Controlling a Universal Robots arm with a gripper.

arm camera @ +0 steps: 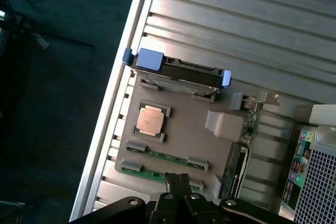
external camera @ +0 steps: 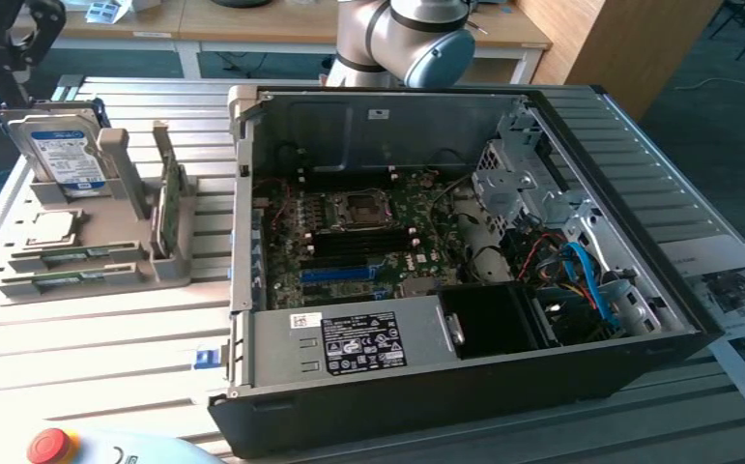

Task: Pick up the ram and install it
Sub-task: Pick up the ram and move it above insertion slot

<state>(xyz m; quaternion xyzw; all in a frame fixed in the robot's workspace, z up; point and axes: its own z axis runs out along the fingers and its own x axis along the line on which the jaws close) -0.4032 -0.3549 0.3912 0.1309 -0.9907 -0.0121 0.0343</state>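
A slatted metal surface [external camera: 114, 329] carries an open computer case [external camera: 475, 387] on the exterior view's right, with the robot arm [external camera: 424, 39] behind its far wall. A grey holder [external camera: 166, 269] sits on the exterior view's left. A hard drive [external camera: 63, 145] stands at its far end. The ram [external camera: 63, 282] stands on its long edge in the nearest slot, beside a second stick [external camera: 73, 255] and a processor [external camera: 52, 227]. The gripper [arm camera: 177, 178] hangs over the ram [arm camera: 152, 173], fingers closed and empty.

ram [external camera: 78, 254] on holder [external camera: 172, 269], computer case [external camera: 475, 382] at exterior view's right
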